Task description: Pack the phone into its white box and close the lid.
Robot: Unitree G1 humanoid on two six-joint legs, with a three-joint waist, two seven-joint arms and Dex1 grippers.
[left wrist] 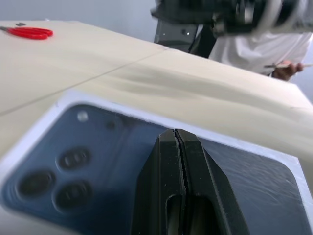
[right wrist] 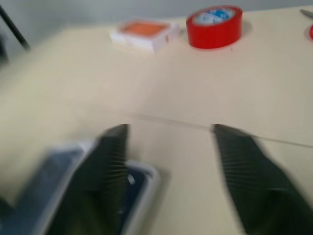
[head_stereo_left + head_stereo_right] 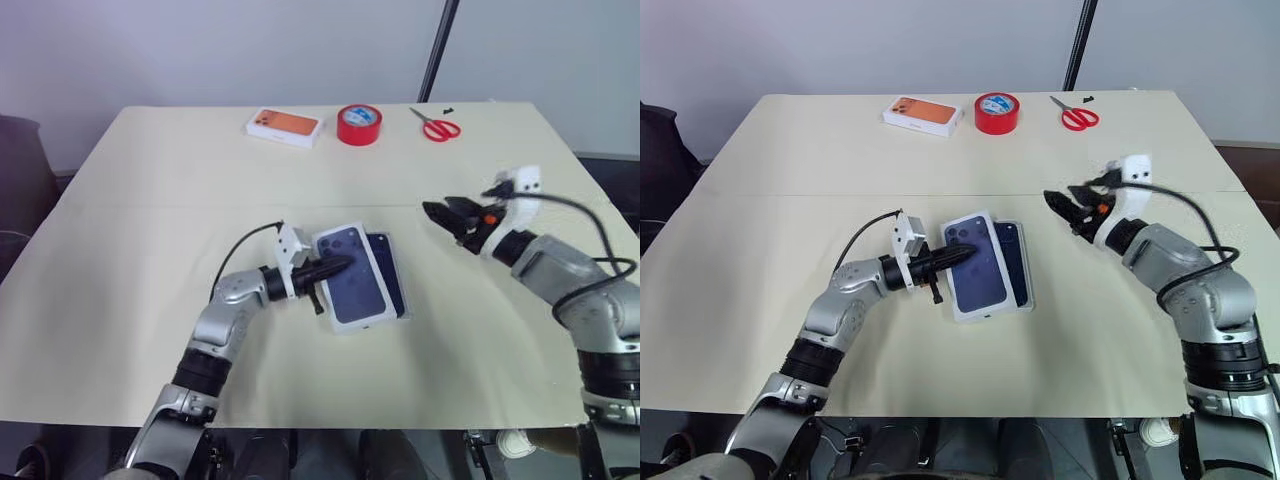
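Keep your left gripper point(image 3: 338, 266), jaws pressed together, pushing the white cardboard lid point(image 3: 352, 276) squarely down mid-bench; right gripper point(image 3: 436, 213) jaws spread, empty.

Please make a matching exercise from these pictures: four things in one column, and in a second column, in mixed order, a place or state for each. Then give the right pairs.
Things
1. lid
2. scissors
3. left gripper
4. right gripper

Places or states
A. jaws open, in the air beside the lid, holding nothing
B. at the far edge of the table, next to the red tape roll
C. jaws shut, tips on the lid's printed face
D. picture side up in the middle of the table

Pairs: 1-D, 2-B, 3-C, 4-A
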